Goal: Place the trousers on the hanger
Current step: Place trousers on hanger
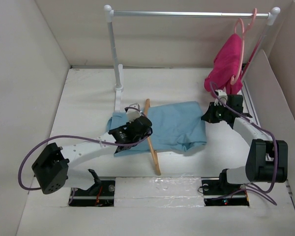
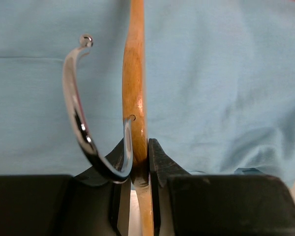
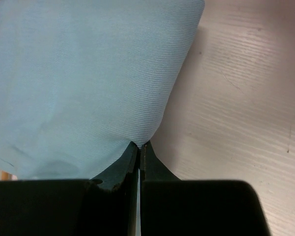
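The light blue trousers lie spread on the table between both arms. The tan wooden hanger runs across their left part, its metal hook curving off to the left in the left wrist view. My left gripper is shut on the hanger right beside the hook's root, with the trousers filling the background. My right gripper is shut on the right edge of the trousers, pinching a fold of cloth at its fingertips.
A white garment rack stands at the back, with a magenta garment on a pink hanger at its right end. The rack's left post rises just behind the trousers. Cardboard walls close in both sides.
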{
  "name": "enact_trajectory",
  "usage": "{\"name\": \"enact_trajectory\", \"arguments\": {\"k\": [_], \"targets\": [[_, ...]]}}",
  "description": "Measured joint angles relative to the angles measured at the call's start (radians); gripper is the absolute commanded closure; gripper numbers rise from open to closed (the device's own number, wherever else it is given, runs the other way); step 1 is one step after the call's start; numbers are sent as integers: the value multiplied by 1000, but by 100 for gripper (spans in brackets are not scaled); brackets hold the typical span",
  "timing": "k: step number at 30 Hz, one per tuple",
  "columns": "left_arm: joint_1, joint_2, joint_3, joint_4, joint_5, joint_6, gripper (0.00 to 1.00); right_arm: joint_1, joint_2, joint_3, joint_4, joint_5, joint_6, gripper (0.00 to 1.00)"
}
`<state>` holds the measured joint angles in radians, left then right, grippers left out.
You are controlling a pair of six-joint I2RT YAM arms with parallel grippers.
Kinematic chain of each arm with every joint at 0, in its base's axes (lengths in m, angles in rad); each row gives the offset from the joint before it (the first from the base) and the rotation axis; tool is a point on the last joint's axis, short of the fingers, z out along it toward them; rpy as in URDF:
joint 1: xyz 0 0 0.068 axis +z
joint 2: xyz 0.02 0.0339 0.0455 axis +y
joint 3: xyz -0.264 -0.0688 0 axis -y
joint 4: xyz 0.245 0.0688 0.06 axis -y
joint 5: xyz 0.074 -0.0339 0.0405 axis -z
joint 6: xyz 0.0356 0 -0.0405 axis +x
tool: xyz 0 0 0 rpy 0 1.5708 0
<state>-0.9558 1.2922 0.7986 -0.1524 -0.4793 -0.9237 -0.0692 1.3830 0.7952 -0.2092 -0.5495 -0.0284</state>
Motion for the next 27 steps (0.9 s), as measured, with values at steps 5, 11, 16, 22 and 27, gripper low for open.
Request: {"name": "enact_trajectory", "arguments": {"k": [5, 11, 16, 22, 27], "targets": [[24, -11, 0, -14, -5, 39, 100, -11, 4, -45, 8, 1, -13, 100], [27, -2, 20, -9, -2, 110, 100, -6, 28, -52, 15, 3, -21, 100], [-6, 45, 72, -26, -8, 147, 100, 12, 33, -59, 36, 18, -21, 100], [-13, 57, 97, -40, 2, 166, 100, 29, 39, -60, 48, 28, -21, 100], [-13, 57, 123, -49, 6, 172, 100, 47, 41, -61, 61, 34, -19, 100]]}}
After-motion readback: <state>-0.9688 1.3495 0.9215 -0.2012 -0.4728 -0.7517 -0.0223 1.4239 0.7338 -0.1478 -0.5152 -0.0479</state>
